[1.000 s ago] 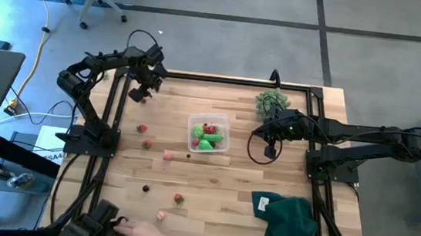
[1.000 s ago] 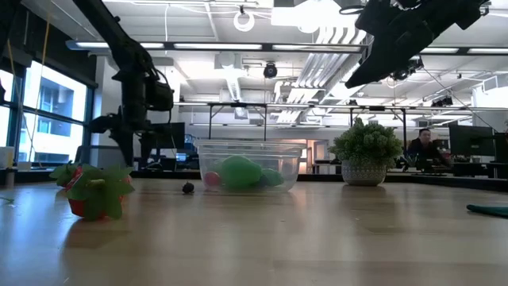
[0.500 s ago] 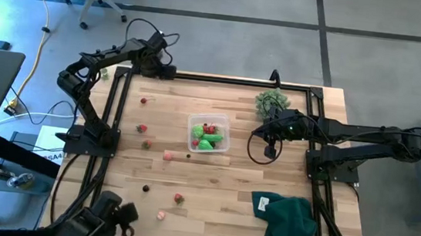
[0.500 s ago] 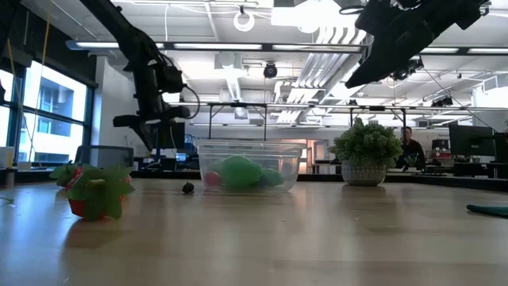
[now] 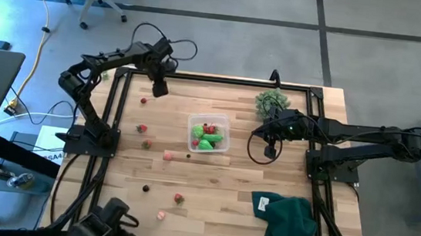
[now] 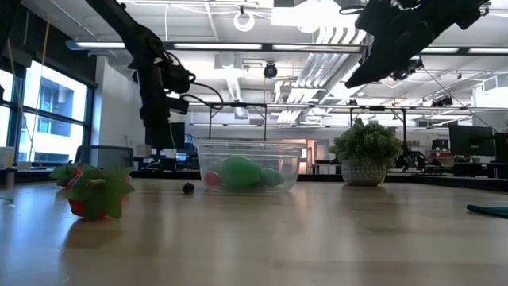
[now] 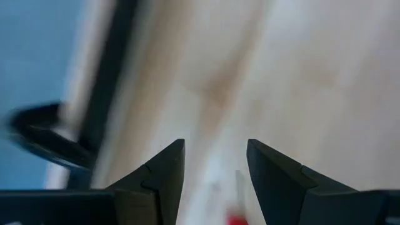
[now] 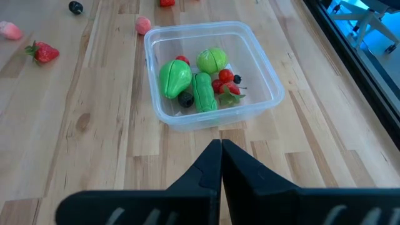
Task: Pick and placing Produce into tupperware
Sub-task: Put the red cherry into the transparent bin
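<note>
While the overhead view shows only the left gripper (image 5: 158, 88) beyond the tupperware (image 5: 208, 133), its wrist view reveals parted, empty fingers (image 7: 275, 175).

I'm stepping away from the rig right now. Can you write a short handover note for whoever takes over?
Left claw: open, empty, above the table's far left part near a small red piece.
Right claw: shut, empty, waiting beside the tupperware.
Done: several green and red pieces lie in the tupperware.
Left: loose produce on the table, among it a strawberry, a pink piece and a dark berry.
</note>
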Motion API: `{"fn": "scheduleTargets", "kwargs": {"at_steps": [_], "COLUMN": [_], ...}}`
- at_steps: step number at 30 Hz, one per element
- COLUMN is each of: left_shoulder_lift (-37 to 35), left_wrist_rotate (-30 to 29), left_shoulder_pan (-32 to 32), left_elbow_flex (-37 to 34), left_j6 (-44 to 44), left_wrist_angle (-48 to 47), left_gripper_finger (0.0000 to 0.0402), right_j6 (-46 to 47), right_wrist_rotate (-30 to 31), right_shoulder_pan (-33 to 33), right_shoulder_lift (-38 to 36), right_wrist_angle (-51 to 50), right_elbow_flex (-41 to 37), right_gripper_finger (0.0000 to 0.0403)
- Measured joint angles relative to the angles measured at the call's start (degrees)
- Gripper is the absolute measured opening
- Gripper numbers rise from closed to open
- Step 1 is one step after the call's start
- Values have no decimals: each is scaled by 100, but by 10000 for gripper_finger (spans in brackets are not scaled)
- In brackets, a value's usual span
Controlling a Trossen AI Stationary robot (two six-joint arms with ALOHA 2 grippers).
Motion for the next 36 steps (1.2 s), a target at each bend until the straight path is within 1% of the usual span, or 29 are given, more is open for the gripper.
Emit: {"fn": "scheduleTargets", "kwargs": {"at_steps": [4, 9, 12, 14, 22, 36], "left_shoulder_lift": [0, 0, 9, 47, 355, 389], "left_wrist_rotate": [-205, -518, -775, -894, -963, -1069], "left_shoulder_pan": [1, 4, -1, 9, 41, -10], "left_elbow_flex": [-4, -5, -7, -30, -90, -18], "left_j6": [247, 244, -341, -476, -637, -569], "left_wrist_angle": [-664, -1147, -1157, -1213, -1259, -1450], "left_gripper_finger": [161, 161, 161, 161, 161, 161], "right_j6": [1, 0, 1, 0, 1, 1], "right_wrist_rotate": [-1, 0, 1, 1, -1, -1], "right_shoulder_pan": [1, -1, -1, 0, 0, -1], "right_shoulder_lift": [0, -1, 0, 0, 0, 0], "right_wrist_angle": [0, 0, 0, 1, 0, 0], "right_elbow_flex": [0, 0, 0, 0, 0, 0], "right_gripper_finger": [2, 2, 2, 2, 2, 2]}}
